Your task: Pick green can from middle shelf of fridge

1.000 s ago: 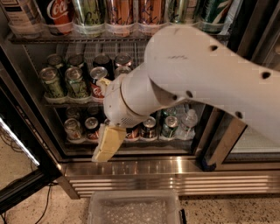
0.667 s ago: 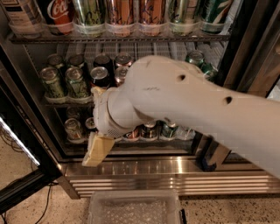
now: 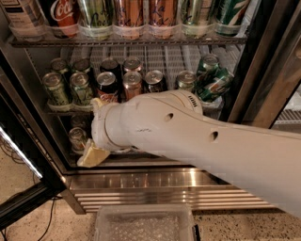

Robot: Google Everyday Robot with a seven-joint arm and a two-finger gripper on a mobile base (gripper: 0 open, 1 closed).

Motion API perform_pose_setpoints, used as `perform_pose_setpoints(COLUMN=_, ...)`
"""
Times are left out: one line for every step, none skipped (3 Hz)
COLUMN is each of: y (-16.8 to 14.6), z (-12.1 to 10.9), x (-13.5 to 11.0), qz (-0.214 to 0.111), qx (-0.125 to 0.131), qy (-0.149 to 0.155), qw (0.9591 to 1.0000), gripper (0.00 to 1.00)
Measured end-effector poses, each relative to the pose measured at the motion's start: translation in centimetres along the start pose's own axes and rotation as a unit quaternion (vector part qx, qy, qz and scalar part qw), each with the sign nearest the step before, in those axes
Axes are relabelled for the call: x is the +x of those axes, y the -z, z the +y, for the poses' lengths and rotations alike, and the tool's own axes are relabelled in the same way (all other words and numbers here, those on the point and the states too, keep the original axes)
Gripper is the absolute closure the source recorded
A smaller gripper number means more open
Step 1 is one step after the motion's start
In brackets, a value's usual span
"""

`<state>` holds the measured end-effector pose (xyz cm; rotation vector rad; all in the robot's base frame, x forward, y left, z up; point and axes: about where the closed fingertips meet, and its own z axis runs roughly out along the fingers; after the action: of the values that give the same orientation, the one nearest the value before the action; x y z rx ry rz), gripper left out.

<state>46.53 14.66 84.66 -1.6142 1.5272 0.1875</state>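
Observation:
The fridge [image 3: 263, 70] stands open in front of me. On the middle shelf [image 3: 56, 109] two pale olive-green cans [image 3: 55, 88] with dark scribbles stand side by side at the front left, with two more behind them. My gripper [image 3: 92, 154] sits at the end of the big white arm [image 3: 188, 136], low in front of the fridge. It is below and slightly right of the green cans, level with the lowest rack, and touches no can. The arm hides the middle of the lower rack and the front of the middle shelf.
Dark and copper cans [image 3: 132, 84] fill the shelf's middle, darker green 7UP cans [image 3: 214, 82] its right. The top rack holds tall cans and a red Coca-Cola can [image 3: 63, 12]. A can [image 3: 77, 138] stands on the lowest rack. Below are the ribbed steel panel [image 3: 164, 188] and a clear bin [image 3: 143, 226].
The arm has swung left and reached across the fridge front, now covering more of the lower shelves. The gripper has moved left and stays low.

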Motion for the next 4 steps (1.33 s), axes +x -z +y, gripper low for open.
perform_pose_setpoints(y=-1.4, z=-1.1, x=-1.3, qz=-0.024, qx=0.022, qy=0.0, qw=0.9995, gripper=0.18)
perform_pose_setpoints(y=-1.4, z=-1.1, x=-1.3, qz=-0.024, qx=0.022, qy=0.0, qw=0.9995, gripper=0.18)
perform_pose_setpoints(y=-2.6, z=-1.1, x=-2.0, qz=-0.045, qx=0.036, qy=-0.004, qw=0.9983, gripper=0.3)
perform_pose_setpoints(y=-3.2, z=-1.7, x=-2.0, qz=-0.066, qx=0.082, qy=-0.009, qw=0.9944, gripper=0.25)
